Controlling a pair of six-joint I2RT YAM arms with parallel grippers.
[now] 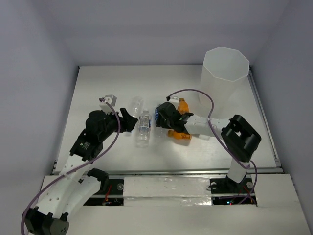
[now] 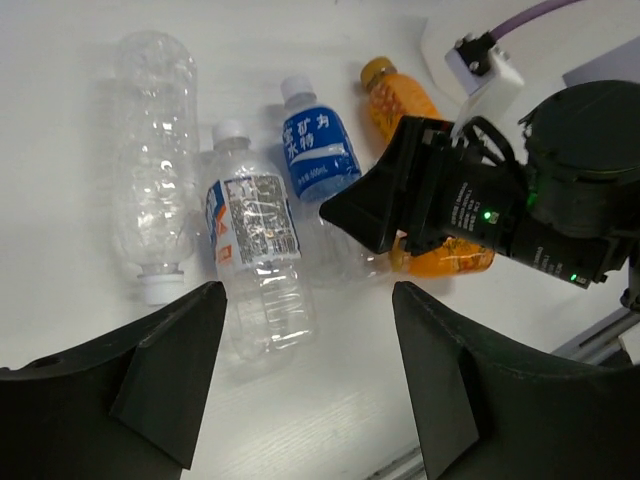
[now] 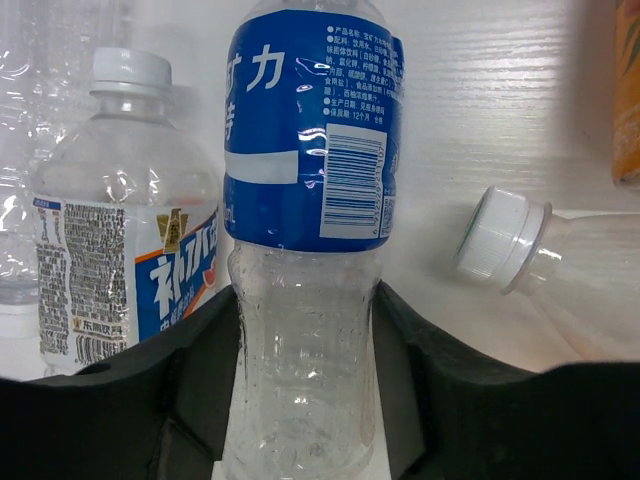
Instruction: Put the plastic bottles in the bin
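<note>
Straddling the blue bottle point(image 3: 310, 150), the right gripper point(image 3: 305, 300) grasps its clear body. The bottle lies flat, long axis 6-to-12 in the wrist view. From overhead, the bin point(image 1: 226, 63) stands at 1 o'clock. The left gripper point(image 2: 307, 300) is released, empty.

blue-label bottle point(image 3: 310, 150) cap cropped, base cut off

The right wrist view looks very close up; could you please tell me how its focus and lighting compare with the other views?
Right wrist view: the blue-label bottle is sharp, print readable; the right end effector around it is near-black, detail lost. Left wrist view: glints on the clear bottle. Top view: soft, even light; the white bin barely stands out from the wall.
</note>
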